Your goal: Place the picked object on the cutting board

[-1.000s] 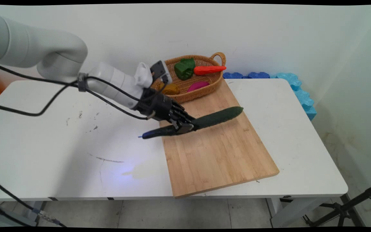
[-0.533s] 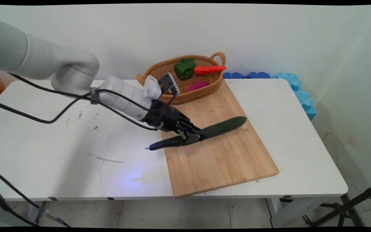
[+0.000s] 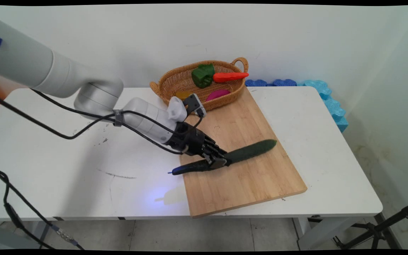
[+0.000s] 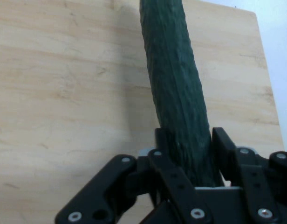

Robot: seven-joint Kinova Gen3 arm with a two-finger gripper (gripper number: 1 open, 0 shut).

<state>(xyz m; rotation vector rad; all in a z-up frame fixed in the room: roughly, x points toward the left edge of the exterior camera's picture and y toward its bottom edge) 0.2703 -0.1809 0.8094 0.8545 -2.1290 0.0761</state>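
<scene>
The gripper [image 3: 217, 162] is clamping a long dark cucumber [image 3: 250, 151] near its middle — holding it just over the wooden cutting board's [image 3: 246, 177] left edge, with the wicker basket [image 3: 204, 94] sitting beyond the board.

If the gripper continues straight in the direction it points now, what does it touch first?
Probably the wooden cutting board. The gripper, shut on the cucumber, points down toward the board; the hand view shows board ahead. Its height above the board is unclear.
</scene>
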